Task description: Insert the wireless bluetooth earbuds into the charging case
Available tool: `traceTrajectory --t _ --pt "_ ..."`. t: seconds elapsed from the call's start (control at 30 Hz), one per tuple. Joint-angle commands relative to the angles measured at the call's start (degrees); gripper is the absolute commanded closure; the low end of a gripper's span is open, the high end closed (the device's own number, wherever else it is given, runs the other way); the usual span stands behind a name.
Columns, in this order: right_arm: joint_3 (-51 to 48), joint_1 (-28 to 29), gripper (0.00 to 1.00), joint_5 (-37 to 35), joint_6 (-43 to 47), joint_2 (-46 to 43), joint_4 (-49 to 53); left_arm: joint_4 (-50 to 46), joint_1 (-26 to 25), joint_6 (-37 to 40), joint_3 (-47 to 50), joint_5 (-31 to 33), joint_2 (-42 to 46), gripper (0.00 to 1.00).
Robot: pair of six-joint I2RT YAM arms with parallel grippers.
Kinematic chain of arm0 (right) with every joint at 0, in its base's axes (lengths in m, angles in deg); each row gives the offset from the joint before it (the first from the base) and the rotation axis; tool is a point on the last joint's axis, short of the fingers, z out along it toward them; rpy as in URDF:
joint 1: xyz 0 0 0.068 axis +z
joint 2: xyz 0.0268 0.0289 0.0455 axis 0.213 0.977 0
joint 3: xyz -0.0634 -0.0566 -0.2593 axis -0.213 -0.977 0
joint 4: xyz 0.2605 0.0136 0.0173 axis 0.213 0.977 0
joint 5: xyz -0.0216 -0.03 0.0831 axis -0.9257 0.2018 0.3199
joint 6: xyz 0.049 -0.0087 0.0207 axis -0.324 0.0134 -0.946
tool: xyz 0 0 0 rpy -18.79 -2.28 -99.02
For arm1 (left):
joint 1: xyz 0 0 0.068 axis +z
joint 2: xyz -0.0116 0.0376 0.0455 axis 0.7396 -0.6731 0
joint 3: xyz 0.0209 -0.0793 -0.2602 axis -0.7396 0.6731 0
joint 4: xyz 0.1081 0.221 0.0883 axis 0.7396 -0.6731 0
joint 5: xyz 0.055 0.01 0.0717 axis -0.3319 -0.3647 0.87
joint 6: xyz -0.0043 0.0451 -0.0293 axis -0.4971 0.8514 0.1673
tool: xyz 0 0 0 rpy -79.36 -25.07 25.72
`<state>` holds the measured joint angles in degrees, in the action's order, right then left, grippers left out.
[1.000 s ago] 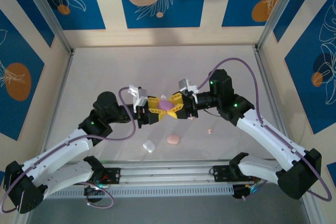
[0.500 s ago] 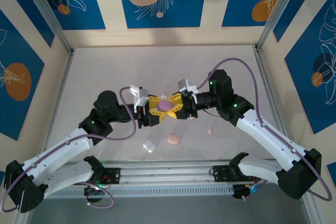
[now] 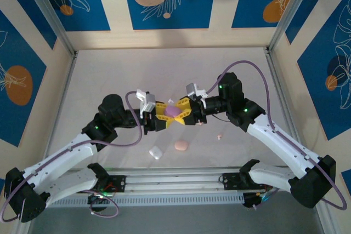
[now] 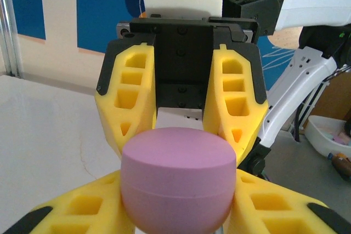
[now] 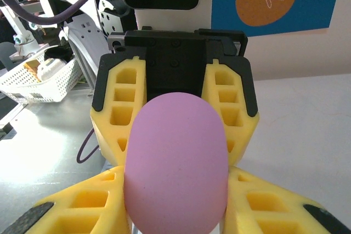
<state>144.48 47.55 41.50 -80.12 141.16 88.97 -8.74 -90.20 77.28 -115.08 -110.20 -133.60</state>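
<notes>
Both arms meet above mid-desk (image 3: 109, 75). The lilac charging case (image 3: 174, 111) is held off the surface between them, lid closed, seam visible around its body in the left wrist view. Left end effector (image 3: 166, 115): clenched on the lilac charging case from its left side, yellow fingers (image 4: 82, 212) pressing both flanks. Right end effector (image 3: 184, 113): also clenched on the same case from the opposite side, with its fingers (image 5: 274, 206) flanking the rounded shell (image 5: 175, 157). The two sets of yellow fingers interleave around the case, tips nearly touching. One tiny pink earbud (image 3: 219, 136) lies on the desk to the near right of the lilac case, well apart from it. A pink case (image 3: 181, 145) rests on the desk just nearward of the lilac case, and a white case (image 3: 156, 152) lies to the near left, beside the pink one.
</notes>
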Motion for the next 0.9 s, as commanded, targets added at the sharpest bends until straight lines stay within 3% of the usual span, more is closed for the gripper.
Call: traceTrajectory --t 0.0,0.13,0.3,0.47,0.7,0.87 --pt "1.3 0.4 0.68 -1.6 1.3 0.3 1.4 1.2 -0.5 0.3 -1.9 -2.1 1.0 0.69" --pt "1.8 0.4 0.65 -1.9 1.1 0.0 2.8 0.6 -0.5 1.0 -1.8 -1.6 1.5 0.76" --pt "2.5 -0.9 0.53 -1.3 -4.9 0.0 2.1 -1.2 -0.5 3.3 -1.4 -2.2 2.4 0.8" --pt "4.0 -1.8 0.5 -2.8 -7.9 1.0 3.5 -0.8 -0.5 3.0 -1.2 -3.4 2.4 0.83" --pt "4.3 -1.3 0.49 -6.9 -8.4 1.2 2.7 1.7 -0.4 1.3 -0.3 -3.0 2.5 0.83" --pt "4.5 0.8 0.57 -11.7 -5.2 0.7 3.4 3.7 -0.5 0.2 0.5 -3.3 2.4 0.83"
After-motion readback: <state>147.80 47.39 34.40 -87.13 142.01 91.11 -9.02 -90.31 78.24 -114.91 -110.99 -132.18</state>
